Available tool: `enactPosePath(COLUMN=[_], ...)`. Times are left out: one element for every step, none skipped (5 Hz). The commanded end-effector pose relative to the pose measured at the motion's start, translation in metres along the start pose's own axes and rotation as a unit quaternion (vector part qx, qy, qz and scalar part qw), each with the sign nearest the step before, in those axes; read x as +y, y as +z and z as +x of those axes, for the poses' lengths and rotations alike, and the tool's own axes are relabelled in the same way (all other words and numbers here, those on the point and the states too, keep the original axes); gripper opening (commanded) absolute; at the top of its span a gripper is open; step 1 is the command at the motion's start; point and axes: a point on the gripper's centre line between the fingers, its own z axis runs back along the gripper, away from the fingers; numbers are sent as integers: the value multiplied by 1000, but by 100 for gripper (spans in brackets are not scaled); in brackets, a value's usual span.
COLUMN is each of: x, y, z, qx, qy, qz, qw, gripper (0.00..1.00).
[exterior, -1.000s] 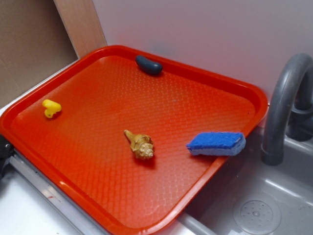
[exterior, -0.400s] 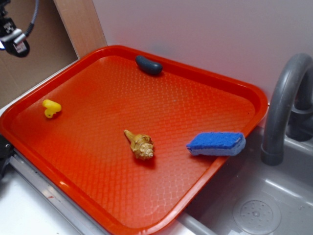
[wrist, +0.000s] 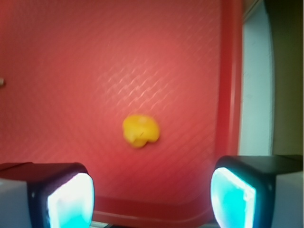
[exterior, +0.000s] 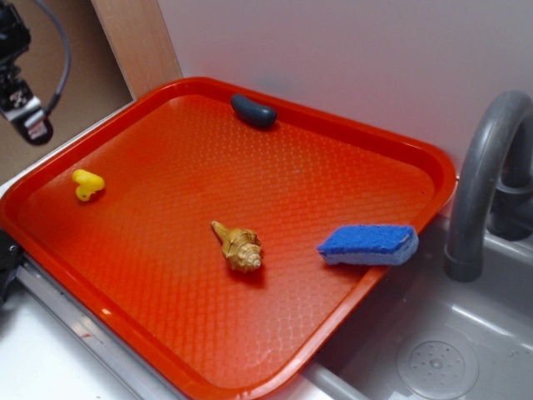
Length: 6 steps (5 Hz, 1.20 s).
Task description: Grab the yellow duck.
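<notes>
Here, lumpy rubbery yellow duck (wrist: 141, 130) on pebbled red tray (wrist: 71, 57), end effector (wrist: 152, 194) spread wide above it.

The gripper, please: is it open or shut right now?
Open: the gripper has its fingers wide apart, the yellow duck lying free ahead.

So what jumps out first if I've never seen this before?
The big red tray beside a grey sink, dotted with a tiny yellow duck at its left, a seashell mid-tray and a blue sponge on its right rim. The tool hangs open above the duck.
</notes>
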Motion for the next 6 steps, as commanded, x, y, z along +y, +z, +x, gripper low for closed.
enactPosePath(x=[-13, -7, 5, 12, 12, 7], y=[-23, -48, -67, -81, -85, -90], z=[6, 7, -4, -2, 12, 33], qx=[30, 48, 63, 64, 52, 58], qy=[-5, -11, -3, -2, -16, -35], qz=[26, 21, 22, 16, 0, -6], qw=[999, 999, 998, 998, 998, 998], gripper=[100, 100, 100, 100, 100, 100])
